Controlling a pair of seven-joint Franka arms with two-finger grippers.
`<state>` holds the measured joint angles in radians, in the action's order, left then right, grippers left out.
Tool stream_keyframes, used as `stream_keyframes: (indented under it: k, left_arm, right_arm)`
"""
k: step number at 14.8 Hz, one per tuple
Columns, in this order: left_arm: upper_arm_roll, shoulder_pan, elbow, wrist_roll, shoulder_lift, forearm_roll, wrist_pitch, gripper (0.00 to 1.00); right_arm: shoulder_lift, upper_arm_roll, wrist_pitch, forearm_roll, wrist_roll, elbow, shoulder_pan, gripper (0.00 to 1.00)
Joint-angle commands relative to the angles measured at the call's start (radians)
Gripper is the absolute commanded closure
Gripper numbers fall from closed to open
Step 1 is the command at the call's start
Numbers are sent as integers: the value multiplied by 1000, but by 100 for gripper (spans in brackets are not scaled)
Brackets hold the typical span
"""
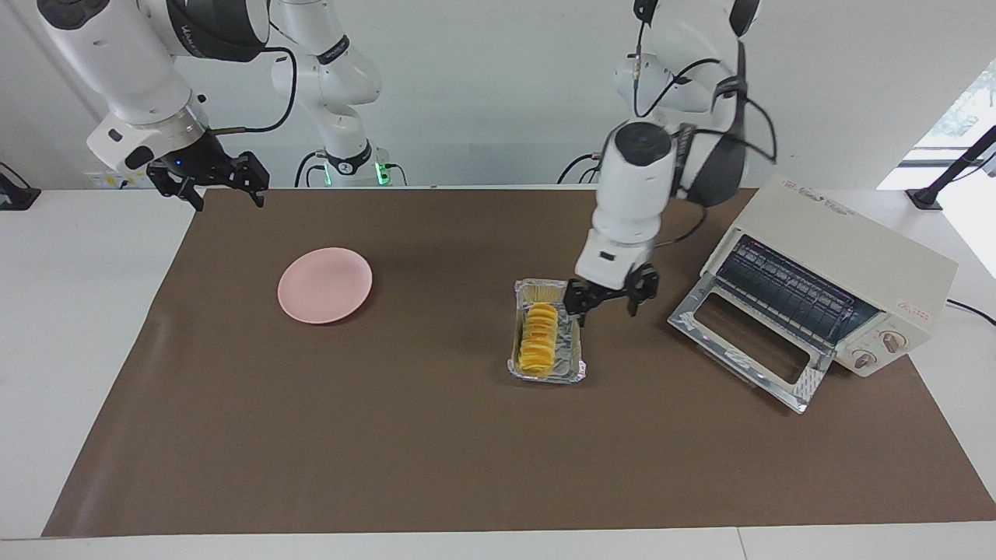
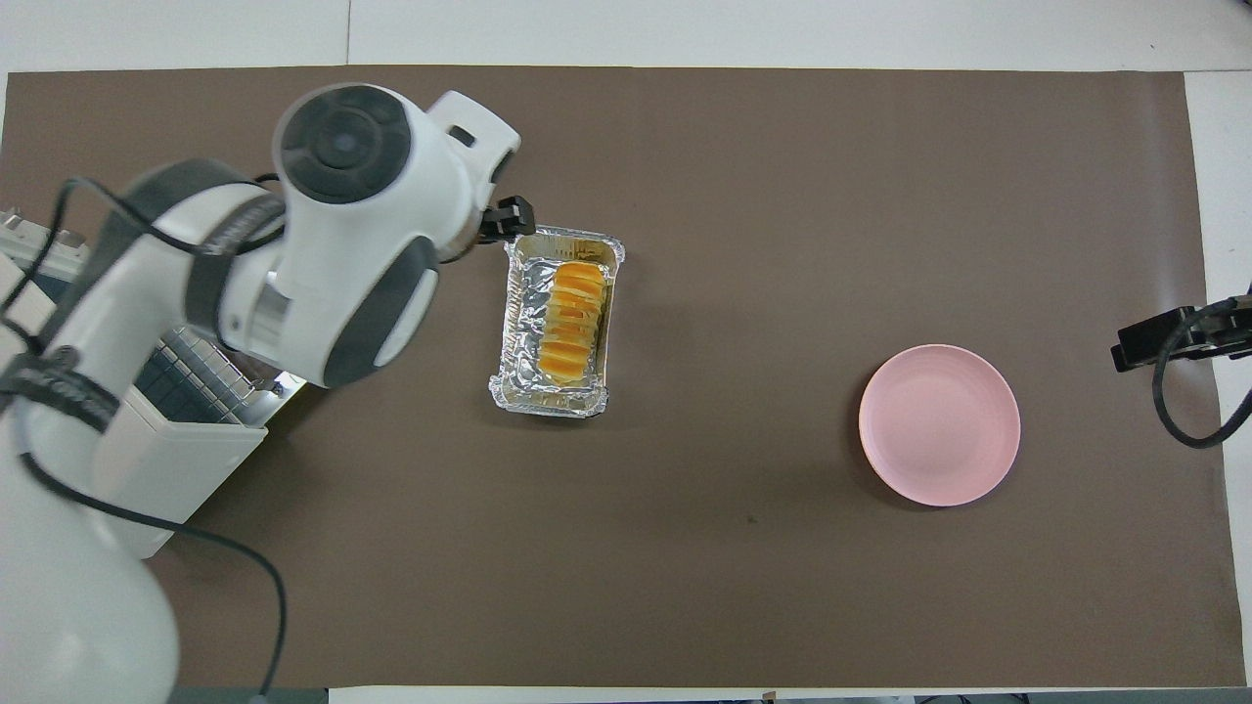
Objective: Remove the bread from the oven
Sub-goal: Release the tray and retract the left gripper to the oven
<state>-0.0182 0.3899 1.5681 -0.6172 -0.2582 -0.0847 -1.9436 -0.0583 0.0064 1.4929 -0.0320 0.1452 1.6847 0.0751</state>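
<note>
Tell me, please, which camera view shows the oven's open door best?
The facing view: the oven shows whole there, its glass door dropped open, with rack and knobs visible. In the overhead view the left arm covers most of it; only a corner and some rack show.

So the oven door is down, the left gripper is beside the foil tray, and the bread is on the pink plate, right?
Not quite. In the overhead view the bread lies in the foil tray, and the pink plate holds nothing. The oven door is down, and the left gripper is beside the tray.
</note>
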Motion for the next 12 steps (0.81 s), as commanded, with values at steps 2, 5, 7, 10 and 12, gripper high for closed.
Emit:
stream_keyframes:
  k: [2, 5, 7, 10, 12]
  left_arm:
    - [-9, -181, 33, 235, 154, 29, 229, 0]
    - [-8, -281, 36, 483, 229, 28, 394, 0]
    - [-8, -322, 46, 548, 263, 29, 480, 0]
    - [-8, -327, 61, 557, 306, 28, 557, 0]
    - [-11, -329, 79, 568, 309, 29, 537, 0]
  right_arm:
    - [-20, 9, -32, 6, 14, 13, 20, 0]
    - [-32, 7, -49, 7, 8, 13, 15, 0]
    - [-34, 23, -14, 10, -31, 24, -4, 0]
    - [-34, 29, 56, 69, -209, 71, -70, 0]
    - [-28, 29, 134, 76, -321, 104, -157, 0]
